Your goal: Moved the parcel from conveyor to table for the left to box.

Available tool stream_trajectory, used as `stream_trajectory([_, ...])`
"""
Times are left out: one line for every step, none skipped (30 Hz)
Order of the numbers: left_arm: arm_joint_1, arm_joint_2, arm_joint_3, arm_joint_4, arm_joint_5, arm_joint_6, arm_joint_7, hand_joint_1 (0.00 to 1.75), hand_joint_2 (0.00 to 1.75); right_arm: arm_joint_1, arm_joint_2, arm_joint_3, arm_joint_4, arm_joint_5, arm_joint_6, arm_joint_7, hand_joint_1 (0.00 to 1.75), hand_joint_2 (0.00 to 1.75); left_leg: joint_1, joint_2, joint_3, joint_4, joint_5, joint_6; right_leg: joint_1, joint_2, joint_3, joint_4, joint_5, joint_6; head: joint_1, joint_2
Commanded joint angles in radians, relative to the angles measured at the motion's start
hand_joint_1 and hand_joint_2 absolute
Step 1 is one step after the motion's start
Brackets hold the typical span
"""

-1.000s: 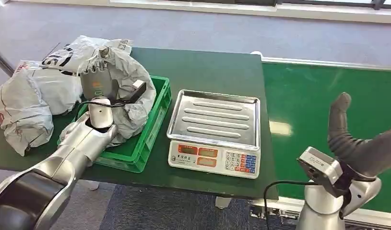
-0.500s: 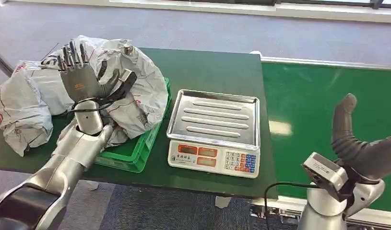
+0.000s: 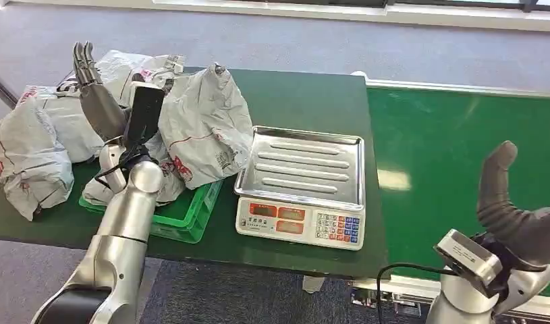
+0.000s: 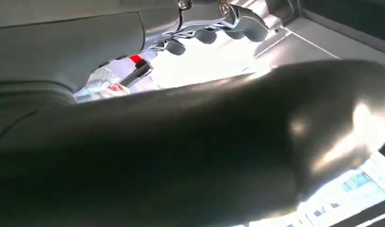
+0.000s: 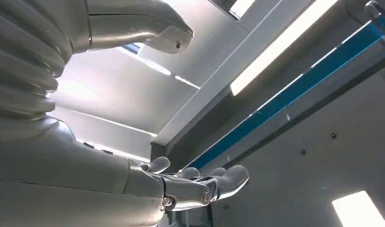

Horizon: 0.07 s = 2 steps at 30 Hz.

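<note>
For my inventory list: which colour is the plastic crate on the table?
Green; the crate shows best in the head view.

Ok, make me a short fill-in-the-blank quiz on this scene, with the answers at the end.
1. The grey parcel leans in the ____ crate.
2. The scale tray holds ____.
3. The left hand is raised with its fingers ____.
4. The conveyor belt is colored ____.

Answers: green; nothing; straight; green

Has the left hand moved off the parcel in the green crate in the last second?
Yes. The left hand has lifted off the parcel and swung away from the scale, toward the table's far left bags; its fingers are empty.
</note>
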Motion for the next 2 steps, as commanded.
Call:
stream_trajectory([-0.013,-0.054,0.083,0.010,0.002,-0.007,0.000,0.00,0.00,0.058,0.031,-0.027,-0.007,-0.002,0.001,-0.002,0.00,1.75,0.001,-0.001,0.002,-0.002,0.000,0.000,0.001,-0.003,0.003,-0.002,0.000,0.000,0.000,0.000])
stream_trajectory([-0.013,-0.054,0.083,0.010,0.002,-0.007,0.000,0.00,0.00,0.058,0.031,-0.027,-0.007,-0.002,0.001,-0.002,0.00,1.75,0.001,-0.002,0.003,-0.003,0.000,0.001,0.001,-0.004,0.004,-0.003,-0.001,0.000,0.000,0.000])
